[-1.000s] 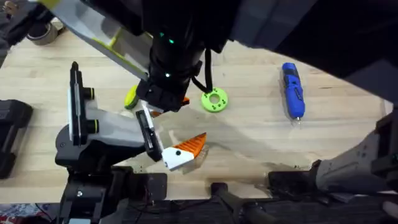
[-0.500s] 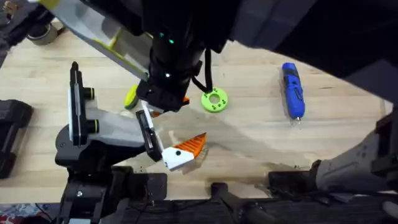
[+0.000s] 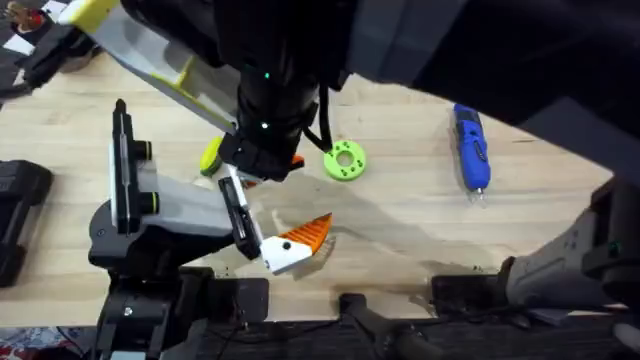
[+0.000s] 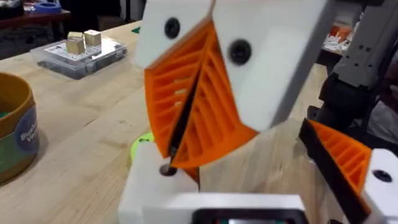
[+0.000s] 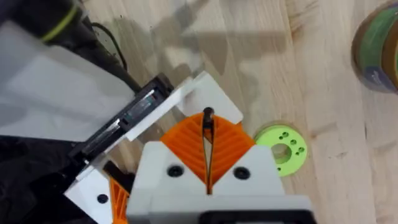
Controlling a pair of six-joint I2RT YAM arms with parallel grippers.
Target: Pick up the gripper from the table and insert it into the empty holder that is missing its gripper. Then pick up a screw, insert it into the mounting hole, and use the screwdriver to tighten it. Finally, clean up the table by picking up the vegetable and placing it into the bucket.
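Note:
The holder [image 3: 165,208] lies at the table's left, over the left arm's base, and the left wrist view looks out along it. Its fitted orange finger [image 4: 345,163] stands far from the inserted gripper [image 4: 146,186], a white base with a hole. So my left gripper [image 4: 249,186] is open. My right gripper [image 3: 258,168] hangs over that end, shut on a thin black screw [image 5: 208,117] whose tip meets the hole. The vegetable [image 3: 210,155] lies just behind the holder. At the right lies the blue screwdriver [image 3: 470,147]. The bucket is in view.
A flat lime-green ring [image 3: 345,160] lies right of the right gripper. The bucket stands beyond the ring. A clear box with wooden blocks [image 4: 78,53] sits farther back. A black block [image 3: 15,215] is at the left edge.
The right arm's upper links shifted slightly. Its gripper stays over the holder's end with the screw, and the holder has not moved.

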